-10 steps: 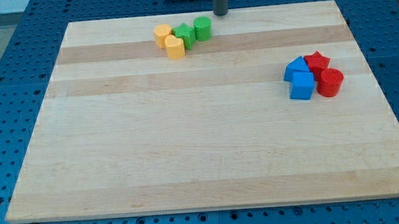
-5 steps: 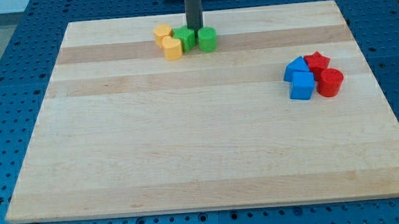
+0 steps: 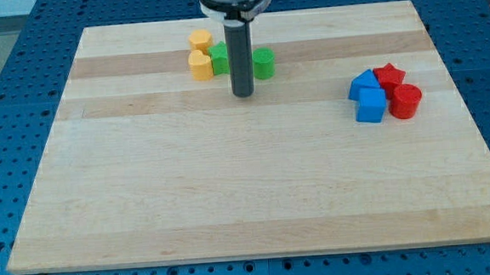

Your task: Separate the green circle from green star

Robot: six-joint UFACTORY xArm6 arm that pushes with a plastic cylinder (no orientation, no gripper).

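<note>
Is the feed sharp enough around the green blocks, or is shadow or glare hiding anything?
Camera view: even lighting, no glare, shadows faint. Blocks sharp; the rod hides the gap between green star and green circle. My tip sits just below them.

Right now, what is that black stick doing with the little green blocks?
I am pushing blocks apart on the wooden board. My tip sits just below the gap between the green star on the view's left and the green circle on the view's right, with the rod standing between them. Two yellow blocks sit beside the star. A blue and red cluster lies apart at the right.
</note>
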